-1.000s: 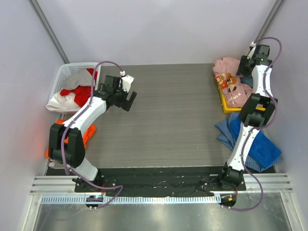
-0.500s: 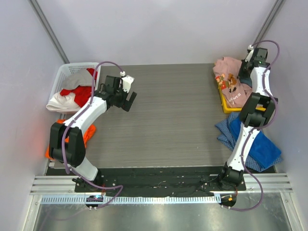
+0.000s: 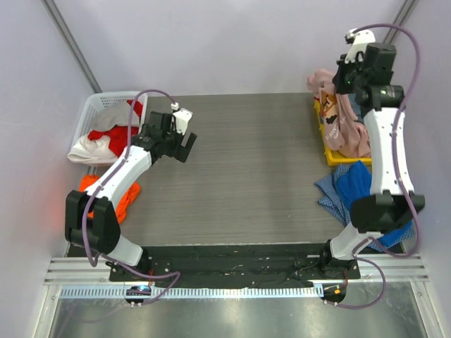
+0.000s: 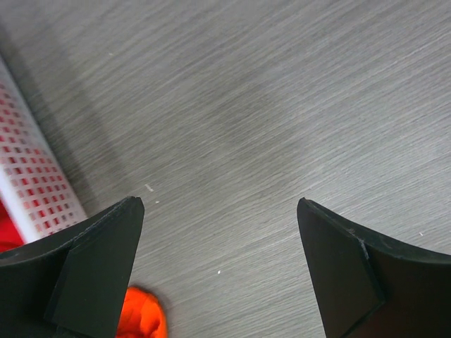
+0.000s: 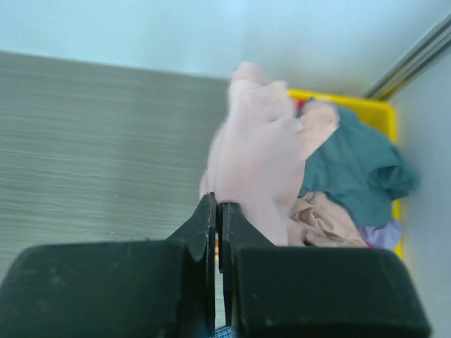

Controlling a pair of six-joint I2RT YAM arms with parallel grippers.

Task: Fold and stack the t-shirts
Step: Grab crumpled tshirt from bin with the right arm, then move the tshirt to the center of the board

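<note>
In yellow bin (image 5: 359, 105), teal shirt (image 5: 356, 169), pink shirt (image 5: 261, 141)

Two arms (image 3: 127, 165) (image 3: 386, 141), one white basket (image 3: 95, 102), one yellow bin (image 3: 331, 156). One each of pink shirt (image 3: 347, 121), orange shirt (image 3: 130, 197), red shirt (image 3: 106, 134), white shirt (image 3: 84, 149), teal shirt (image 5: 359, 169), blue shirt (image 3: 352, 183); one paler blue cloth (image 3: 326, 195).

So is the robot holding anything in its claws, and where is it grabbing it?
The right claw is pinched shut on a bunched-up fold of the pink t-shirt, over the yellow bin. The left claw is open, holding nothing.
</note>
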